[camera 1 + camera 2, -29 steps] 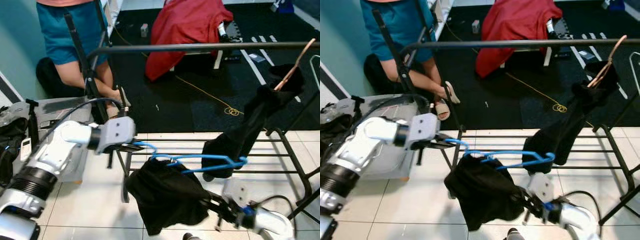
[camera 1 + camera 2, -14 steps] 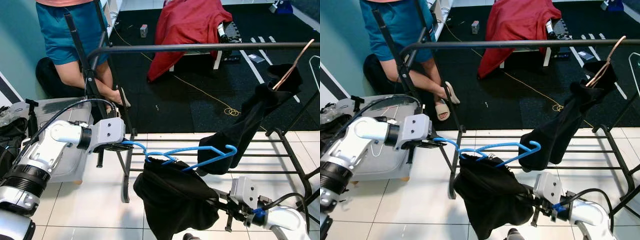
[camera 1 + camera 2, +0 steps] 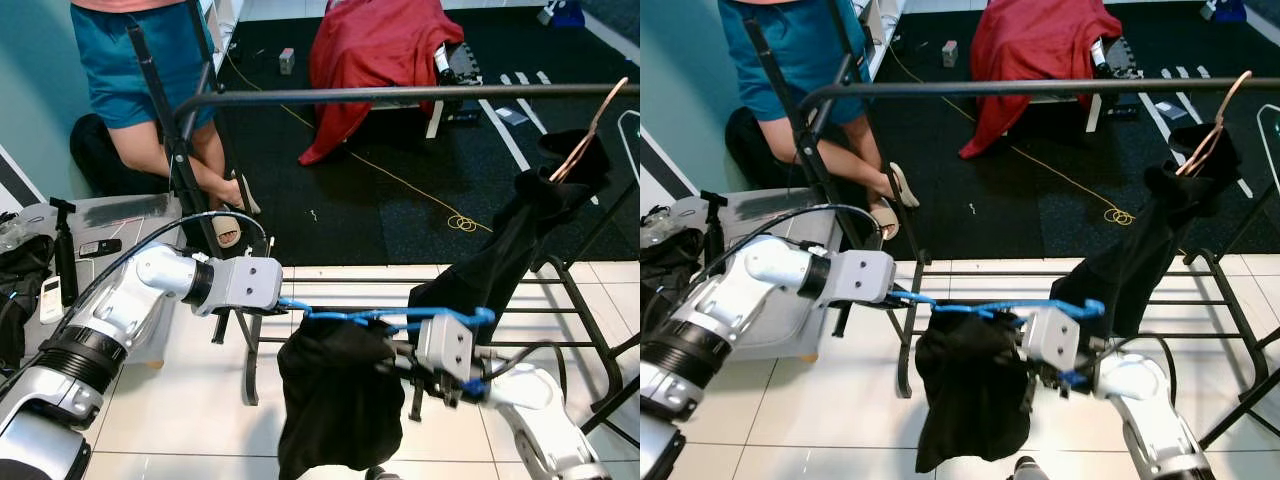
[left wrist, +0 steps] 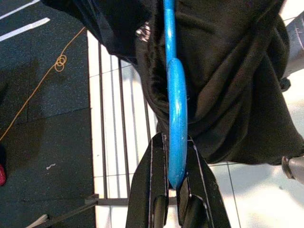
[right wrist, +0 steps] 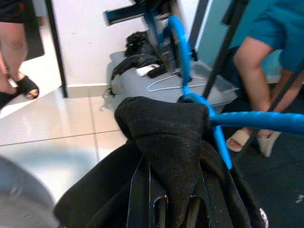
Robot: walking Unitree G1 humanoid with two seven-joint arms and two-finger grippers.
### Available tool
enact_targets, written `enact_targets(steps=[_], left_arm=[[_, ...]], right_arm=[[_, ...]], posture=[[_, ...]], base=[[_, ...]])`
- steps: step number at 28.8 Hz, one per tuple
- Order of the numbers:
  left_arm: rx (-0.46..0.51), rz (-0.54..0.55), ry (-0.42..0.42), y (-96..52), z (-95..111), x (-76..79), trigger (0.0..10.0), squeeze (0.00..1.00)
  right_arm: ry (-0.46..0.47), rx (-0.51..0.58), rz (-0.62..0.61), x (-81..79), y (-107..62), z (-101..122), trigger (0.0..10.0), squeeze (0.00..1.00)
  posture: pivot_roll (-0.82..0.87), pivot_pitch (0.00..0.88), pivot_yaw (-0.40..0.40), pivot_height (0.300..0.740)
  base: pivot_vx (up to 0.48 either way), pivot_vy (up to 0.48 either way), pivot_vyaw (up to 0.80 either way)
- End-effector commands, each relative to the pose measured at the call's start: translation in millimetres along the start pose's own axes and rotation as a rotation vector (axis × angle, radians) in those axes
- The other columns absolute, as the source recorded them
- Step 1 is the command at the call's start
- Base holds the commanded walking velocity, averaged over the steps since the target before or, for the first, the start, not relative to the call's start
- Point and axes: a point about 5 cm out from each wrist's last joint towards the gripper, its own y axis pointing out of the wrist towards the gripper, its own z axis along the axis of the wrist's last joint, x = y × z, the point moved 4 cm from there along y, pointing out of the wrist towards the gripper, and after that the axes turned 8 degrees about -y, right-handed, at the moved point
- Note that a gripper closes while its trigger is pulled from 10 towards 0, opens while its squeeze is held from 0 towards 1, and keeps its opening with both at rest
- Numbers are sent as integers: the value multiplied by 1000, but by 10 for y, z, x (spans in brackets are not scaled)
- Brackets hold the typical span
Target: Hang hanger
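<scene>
Hanger [image 3: 385, 316], blue plastic, sits roughly level in mid-air over the low shelf bars [image 3: 560, 310] of the black clothes rack, well below the top rail [image 3: 400, 94]. Not on the rail.

Left gripper [image 4: 173, 183] has its two black fingers pinched onto the hanger's hook end; the wrist view shows the blue hook squeezed between them, jaws nearly closed on it. Left arm reaches in from the robot's left, silver wrist block just beside the rack's near upright.

Black garment [image 3: 335, 400] is draped over the hanger's left half and hangs down toward the white tile floor [image 3: 180, 420]. Right gripper [image 5: 166, 197] is clamped on a fold of that black cloth just under the hanger bar; fingers close together with fabric bunched between and over them. Right wrist block sits right under the hanger's right end, touching the cloth.

Second black garment [image 3: 510, 250] hangs from a copper-coloured hanger [image 3: 590, 130] hooked near the right end of the top rail; its lower end is next to the blue hanger's right tip. Can't tell if they touch.

Person in a teal skirt [image 3: 140, 60] and sandals sits behind the rack at the left. Red cloth [image 3: 375, 50] is thrown over furniture on the dark carpet beyond. Grey case [image 3: 110, 215] with a remote on it sits on the floor by the left arm.
</scene>
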Motion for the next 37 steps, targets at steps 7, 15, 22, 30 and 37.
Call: enact_targets(steps=[7, 15, 22, 30, 37], left_arm=[[-55, -101, 99, 96, 18, 132, 0, 0], [200, 189, -128, -86, 171, -215, 0, 0], [478, 316, -222, -299, 580, -516, 0, 0], [318, 260, -112, -377, 458, -473, 0, 0], [195, 188, -39, -355, 387, -387, 0, 0]], right_arm=[[-20, 50, 72, -114, 159, 85, 0, 0], [70, 27, -58, -95, 62, -66, 0, 0], [161, -19, -142, -204, 99, -369, 0, 0], [166, -16, -162, -200, 205, -396, 0, 0], [189, -18, -199, -213, 291, -448, 0, 0]], posture=[[-69, 158, 39, 740], [-71, 154, 36, 740], [-55, 154, 34, 740], [-58, 157, 37, 740], [-52, 153, 43, 740]], base=[[0, 0, 0], [0, 0, 0], [0, 0, 0], [0, 0, 0], [0, 0, 0]])
